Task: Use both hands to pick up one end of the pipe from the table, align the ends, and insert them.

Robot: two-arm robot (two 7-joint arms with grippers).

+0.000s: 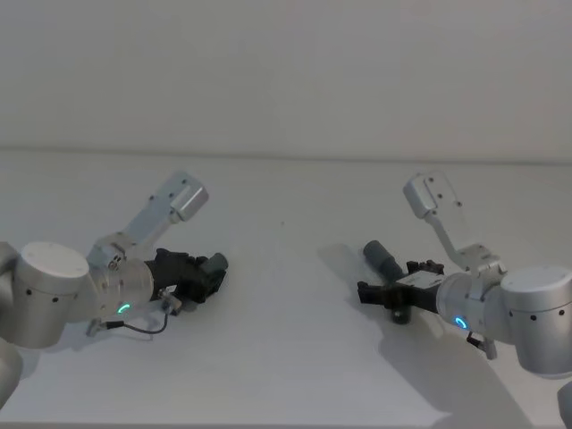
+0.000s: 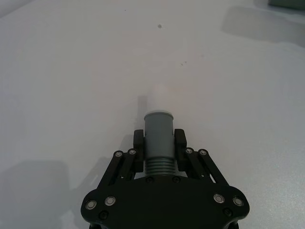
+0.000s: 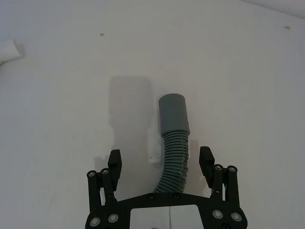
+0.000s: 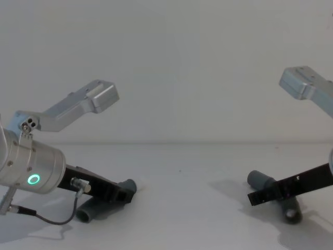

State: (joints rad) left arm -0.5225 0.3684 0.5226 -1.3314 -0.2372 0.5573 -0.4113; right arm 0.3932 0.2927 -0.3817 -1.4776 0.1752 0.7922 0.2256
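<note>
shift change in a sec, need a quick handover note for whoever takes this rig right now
Left gripper: shut on the smooth grey cuff of the left pipe piece, low at the table; I cannot tell whether the piece is lifted.
Right gripper: open, one finger on each side of the ribbed part of the right pipe piece, not touching it. That piece lies on the table with its wide cuff pointing away from the gripper.
Done: left piece gripped.
Left to do: close on the right piece, lift both, bring the far-apart ends together, align and insert.
</note>
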